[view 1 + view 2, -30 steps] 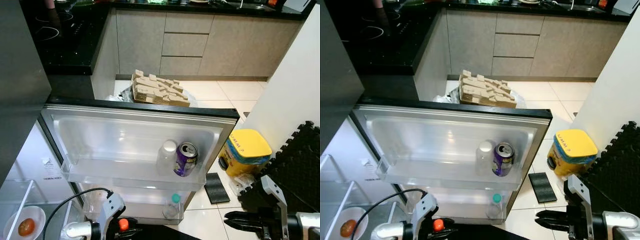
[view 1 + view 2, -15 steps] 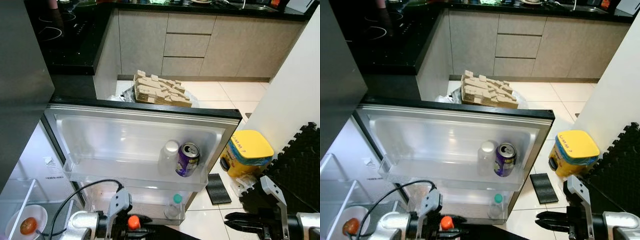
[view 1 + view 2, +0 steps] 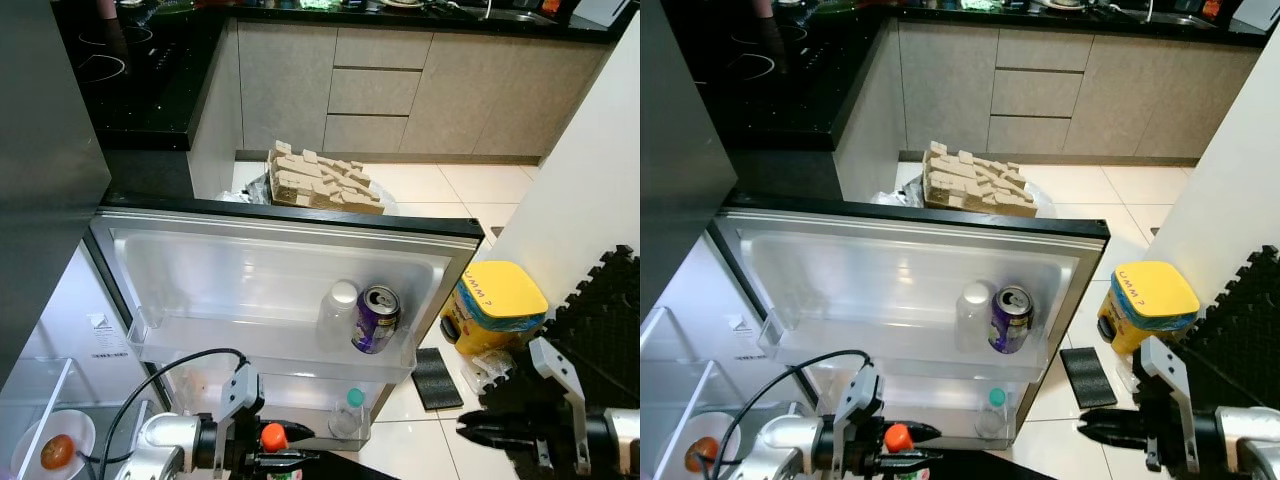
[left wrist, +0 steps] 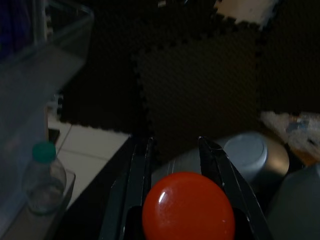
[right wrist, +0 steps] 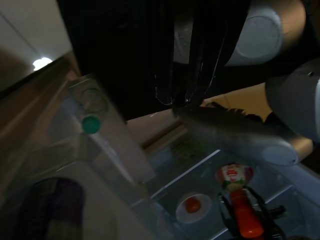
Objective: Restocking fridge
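Here the left gripper (image 3: 285, 462) hangs low before the open fridge door (image 3: 290, 275), its black fingers clamped on a bottle with a round orange cap (image 3: 272, 436), just in front of the door's lower shelf. On the upper door shelf's right end a purple drink can (image 3: 373, 318) stands touching a clear white-capped bottle (image 3: 335, 312), and a clear green-capped bottle (image 3: 346, 413) stands on the lower shelf. The right gripper (image 3: 474, 432) hovers with its fingers together over the dark foam mat (image 3: 600, 320), near a yellow-lidded bin (image 3: 496, 302).
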